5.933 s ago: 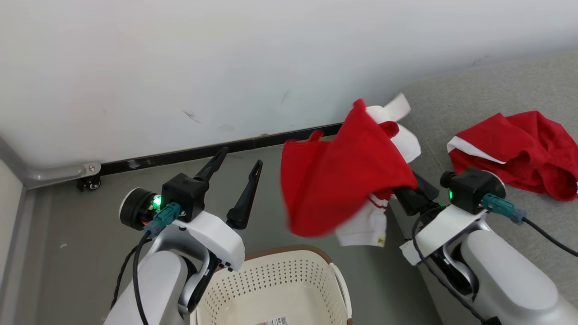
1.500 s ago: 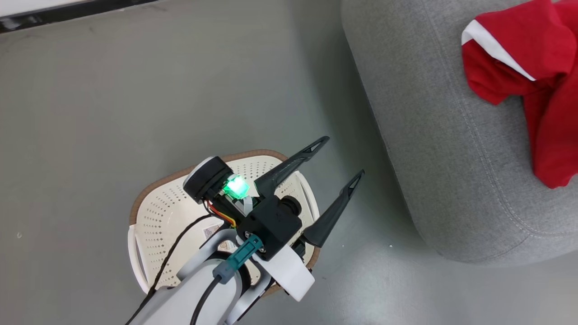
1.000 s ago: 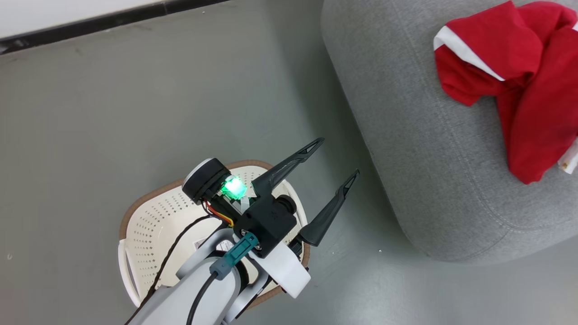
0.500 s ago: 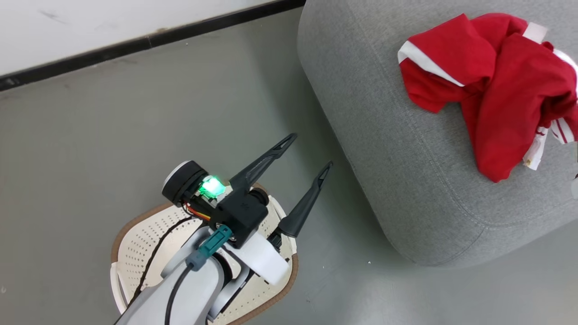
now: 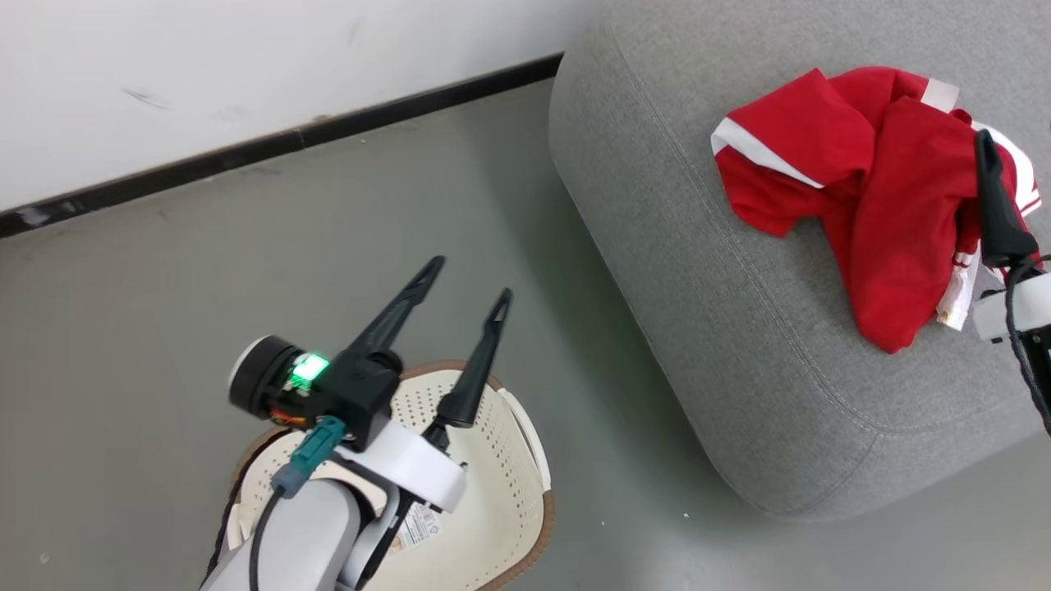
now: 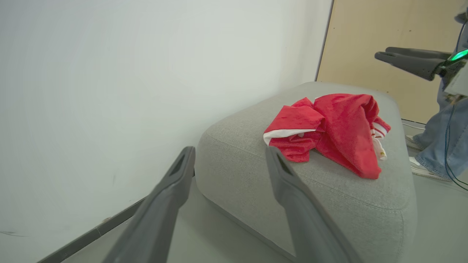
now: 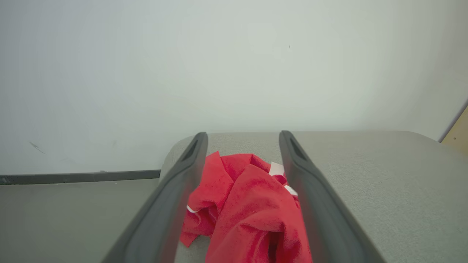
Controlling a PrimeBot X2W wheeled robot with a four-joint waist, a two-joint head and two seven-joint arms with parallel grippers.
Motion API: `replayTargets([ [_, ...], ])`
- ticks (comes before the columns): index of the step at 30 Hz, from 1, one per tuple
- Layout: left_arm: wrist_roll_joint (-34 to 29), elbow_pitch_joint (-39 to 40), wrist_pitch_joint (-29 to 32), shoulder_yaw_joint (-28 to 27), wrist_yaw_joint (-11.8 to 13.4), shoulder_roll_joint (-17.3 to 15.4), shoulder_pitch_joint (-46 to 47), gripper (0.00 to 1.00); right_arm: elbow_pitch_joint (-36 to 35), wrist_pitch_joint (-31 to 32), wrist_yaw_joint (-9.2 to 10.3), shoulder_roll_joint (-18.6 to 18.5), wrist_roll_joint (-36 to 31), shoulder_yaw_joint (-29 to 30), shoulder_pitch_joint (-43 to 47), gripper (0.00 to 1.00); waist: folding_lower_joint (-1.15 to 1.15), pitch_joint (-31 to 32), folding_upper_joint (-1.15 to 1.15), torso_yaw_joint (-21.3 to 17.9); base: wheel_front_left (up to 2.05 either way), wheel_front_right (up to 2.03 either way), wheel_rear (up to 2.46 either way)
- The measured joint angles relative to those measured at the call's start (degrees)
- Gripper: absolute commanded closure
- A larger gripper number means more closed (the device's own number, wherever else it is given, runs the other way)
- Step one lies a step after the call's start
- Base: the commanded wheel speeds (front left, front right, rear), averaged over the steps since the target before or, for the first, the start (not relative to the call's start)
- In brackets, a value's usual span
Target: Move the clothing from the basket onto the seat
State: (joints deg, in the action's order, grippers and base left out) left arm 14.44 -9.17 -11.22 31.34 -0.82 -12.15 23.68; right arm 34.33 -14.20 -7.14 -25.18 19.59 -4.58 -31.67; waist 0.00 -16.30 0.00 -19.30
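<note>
Clothing [image 5: 887,189] is seen heaped on the seat [image 5: 722,345], well apart from the basket [image 5: 502,460], whose visible part is bare. Left gripper [image 5: 470,277] and right gripper [image 7: 243,134] are held open, empty; little seems left.

Grey floor [image 5: 164,271] bearing the cream-white, brown-rimmed basket [image 5: 501,484] at the lower left of the head view and, near it but apart, the big light grey seat [image 5: 698,312], with the red clothing [image 5: 887,189] crumpled in one heap directly on the seat's padded top, white bands showing among the folds.
</note>
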Motion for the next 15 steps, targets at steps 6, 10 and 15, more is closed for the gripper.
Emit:
replayTargets([
  [6, 2.11, -2.12, -1.09, -4.08, 3.38, -0.41, -3.28, 0.00, -5.34, -0.01, 0.00, 2.58, -2.82, 0.26, 0.48, 0.00, 0.00, 2.72, 0.00, 1.68, 0.00, 0.00, 0.00],
  [10, 2.61, -2.82, -1.67, -6.45, 5.99, -0.33, -5.03, 0.00, -8.47, -0.02, 0.00, 4.48, -4.82, 0.49, 1.31, 0.00, 0.00, 4.25, 0.00, 2.83, 0.00, 0.00, 0.00],
  [15, 3.09, -3.04, -2.22, -8.14, 7.94, -0.11, -6.97, 0.00, -10.51, -0.08, 0.00, 7.26, -6.33, 0.69, 3.59, 0.00, 0.00, 6.11, 0.00, 4.41, 0.00, 0.00, 0.00],
])
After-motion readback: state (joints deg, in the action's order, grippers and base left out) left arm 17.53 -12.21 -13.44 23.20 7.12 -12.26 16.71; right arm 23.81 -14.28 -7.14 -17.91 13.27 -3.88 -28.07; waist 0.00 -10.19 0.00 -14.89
